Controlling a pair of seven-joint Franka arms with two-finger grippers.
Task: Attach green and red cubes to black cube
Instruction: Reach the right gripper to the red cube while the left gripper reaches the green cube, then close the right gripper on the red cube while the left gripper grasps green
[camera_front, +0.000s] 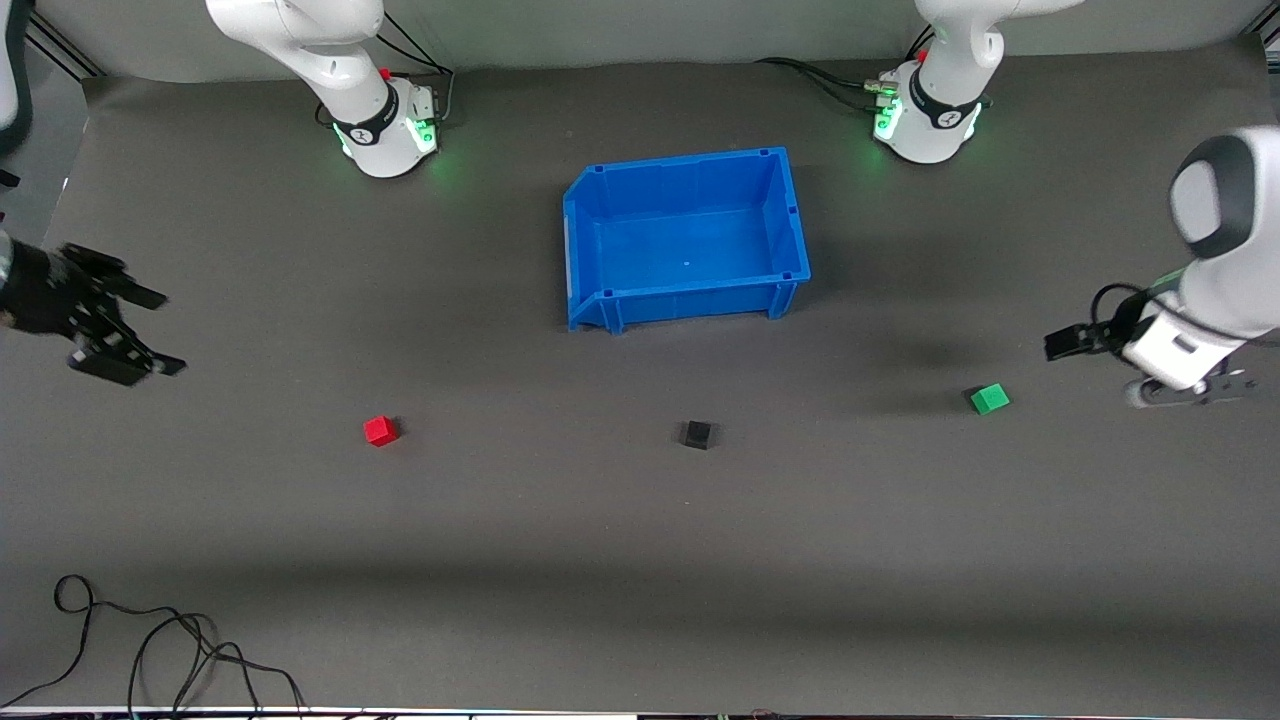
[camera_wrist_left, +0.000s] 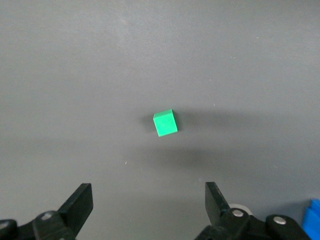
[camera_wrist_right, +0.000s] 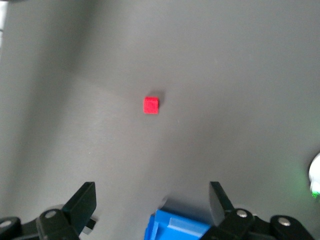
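**Both tools open and empty, three cubes apart on the worktop**

My right tool (camera_front: 125, 330) hangs in the air over bare worktop (camera_front: 640, 560) at the right arm's end, its two fingers spread wide with nothing between them. In my right wrist view the same wide gap shows, with the red cube (camera_wrist_right: 151, 105) lying free on the mat.

The red cube (camera_front: 380, 430) sits toward the right arm's end. The black cube (camera_front: 697, 434) rests around mid-worktop, well apart from it, nearer the front camera than the blue bin (camera_front: 690, 300). The green cube (camera_front: 989, 398) lies toward the left arm's end, touching nothing.

My left tool (camera_wrist_left: 149, 210) hovers near the green cube (camera_wrist_left: 165, 123), fingers spread wide and empty.
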